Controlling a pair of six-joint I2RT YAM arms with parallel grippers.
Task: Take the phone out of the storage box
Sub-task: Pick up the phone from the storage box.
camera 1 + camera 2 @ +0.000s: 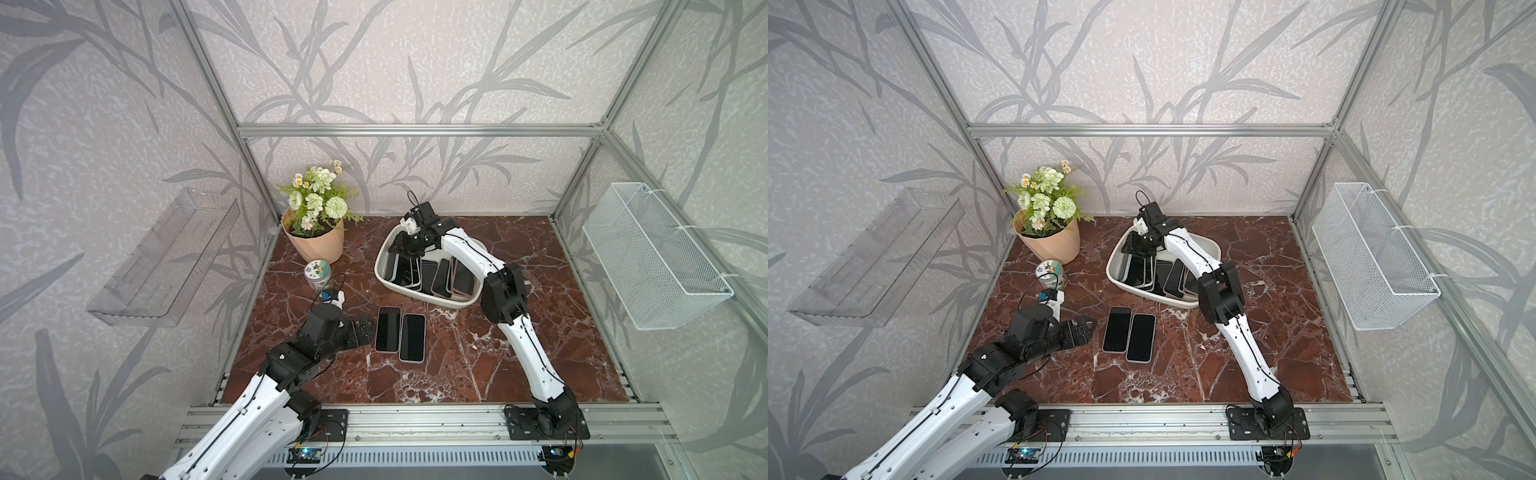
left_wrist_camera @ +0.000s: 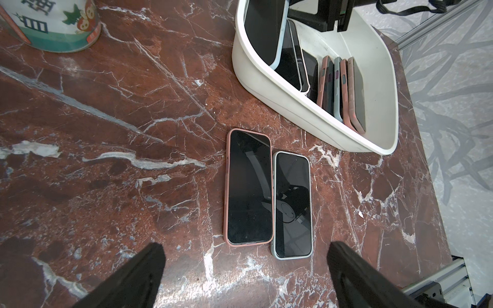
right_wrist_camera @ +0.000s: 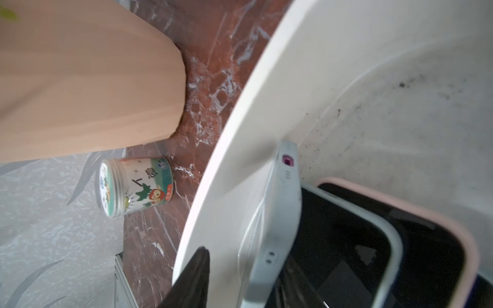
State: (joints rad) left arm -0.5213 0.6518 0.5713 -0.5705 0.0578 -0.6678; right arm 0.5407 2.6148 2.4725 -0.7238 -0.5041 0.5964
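Well, my left gripper [image 2: 244,244] hangs wide apart and holds nothing, just beside the pink phone [image 1: 387,329] and grey phone [image 1: 412,337], which lie flat and touching on the table [image 1: 457,365]. Further right sits the box [image 1: 415,296], with phones on edge inside. My right gripper [image 1: 405,251] reaches into its left end (one finger [image 3: 196,274] between the rim and the blue phone [image 3: 277,213]); whether it grips, I cannot tell.
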